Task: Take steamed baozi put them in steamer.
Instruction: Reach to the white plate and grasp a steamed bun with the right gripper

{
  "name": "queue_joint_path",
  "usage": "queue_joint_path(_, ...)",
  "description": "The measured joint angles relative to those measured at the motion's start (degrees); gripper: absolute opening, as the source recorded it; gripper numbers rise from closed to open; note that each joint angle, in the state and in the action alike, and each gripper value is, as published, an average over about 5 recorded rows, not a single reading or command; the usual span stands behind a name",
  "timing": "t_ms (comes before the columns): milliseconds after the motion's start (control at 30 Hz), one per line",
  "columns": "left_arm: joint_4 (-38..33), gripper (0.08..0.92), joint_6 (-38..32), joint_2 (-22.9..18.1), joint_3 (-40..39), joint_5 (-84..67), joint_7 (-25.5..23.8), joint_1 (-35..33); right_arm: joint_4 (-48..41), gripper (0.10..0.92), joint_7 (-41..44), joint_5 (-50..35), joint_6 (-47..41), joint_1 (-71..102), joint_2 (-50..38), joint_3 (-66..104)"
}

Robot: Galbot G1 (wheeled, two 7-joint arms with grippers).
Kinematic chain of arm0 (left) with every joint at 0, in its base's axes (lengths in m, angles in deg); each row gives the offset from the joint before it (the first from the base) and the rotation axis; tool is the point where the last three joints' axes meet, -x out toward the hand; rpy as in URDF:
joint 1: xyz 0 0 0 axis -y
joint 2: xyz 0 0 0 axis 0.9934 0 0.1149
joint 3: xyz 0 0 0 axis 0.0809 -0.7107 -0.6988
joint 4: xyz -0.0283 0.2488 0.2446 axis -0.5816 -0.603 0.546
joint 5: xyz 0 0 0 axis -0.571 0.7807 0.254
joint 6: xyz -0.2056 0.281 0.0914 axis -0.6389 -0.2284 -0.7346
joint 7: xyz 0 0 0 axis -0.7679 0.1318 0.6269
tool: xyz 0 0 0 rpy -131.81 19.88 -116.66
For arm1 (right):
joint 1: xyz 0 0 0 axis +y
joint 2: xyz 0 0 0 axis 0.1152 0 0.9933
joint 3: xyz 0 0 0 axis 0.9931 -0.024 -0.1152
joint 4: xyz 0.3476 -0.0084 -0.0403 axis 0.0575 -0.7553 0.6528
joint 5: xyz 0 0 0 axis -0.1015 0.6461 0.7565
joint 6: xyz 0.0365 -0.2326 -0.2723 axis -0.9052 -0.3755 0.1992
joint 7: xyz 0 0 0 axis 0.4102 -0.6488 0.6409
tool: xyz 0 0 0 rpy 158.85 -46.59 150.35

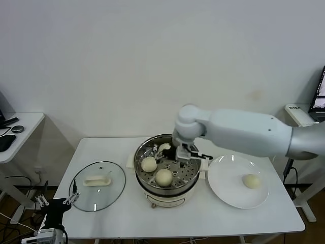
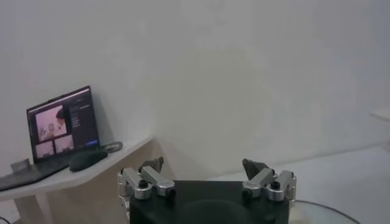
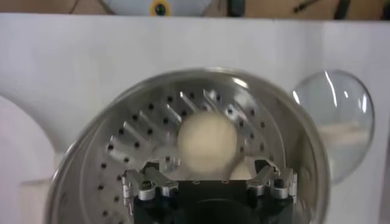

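Observation:
The steamer [image 1: 143,152] stands mid-table with three baozi on its perforated tray [image 3: 131,137]: one [image 1: 149,164] at its left, one [image 1: 163,177] at the front, and one [image 1: 164,148] at the back, partly hidden by my right gripper [image 1: 179,154]. That gripper hangs open inside the pot. In the right wrist view, a baozi [image 3: 206,141] lies just beyond the spread jaws of the right gripper [image 3: 208,175], free of both fingers, with another baozi [image 3: 241,170] beside it. One baozi [image 1: 251,181] remains on the white plate [image 1: 226,190]. My left gripper [image 2: 203,167] is open and raised at the table's left front corner.
The glass lid [image 1: 97,185] with its white handle lies flat left of the steamer. A side table [image 1: 20,127] stands at the far left, holding a laptop [image 2: 61,125] and a mouse [image 2: 86,159]. The table edge runs close in front of the steamer.

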State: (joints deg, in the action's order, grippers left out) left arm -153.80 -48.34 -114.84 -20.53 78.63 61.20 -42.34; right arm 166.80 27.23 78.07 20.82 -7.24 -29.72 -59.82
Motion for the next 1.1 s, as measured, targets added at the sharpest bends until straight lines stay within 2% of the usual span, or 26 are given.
queue_joint_path(167, -0.06, 0.823, -0.01, 0.49, -0.62, 0.01, -0.13, 0.47, 1.12, 0.823, 0.02, -3.57, -6.84, -1.91, -5.47, 0.21)
queue_joint_path(367, 0.25, 0.823, -0.01, 1.2, -1.67, 0.32, -0.28, 1.21, 2.15, 0.823, 0.19, -7.22, -19.27, -1.78, -14.55, 1.31)
queue_joint_path(600, 0.72, 0.823, 0.09, 1.57, -2.7, 0.99, -0.57, 1.56, 1.68, 0.823, 2.13, -7.33, -28.95, 5.21, -25.53, 8.49)
queue_joint_path(833, 0.66, 0.823, 0.49, 1.34, -2.98, 1.67, -0.86, 1.46, -0.56, 0.823, 4.79, -4.96, -32.14, 18.59, -32.72, 20.86)
queue_joint_path(1100, 0.1, 0.823, 0.95, 0.81, -2.85, 2.43, -1.04, 0.64, -5.93, 0.823, 7.18, -0.74, -29.53, 33.01, -34.24, 33.42)
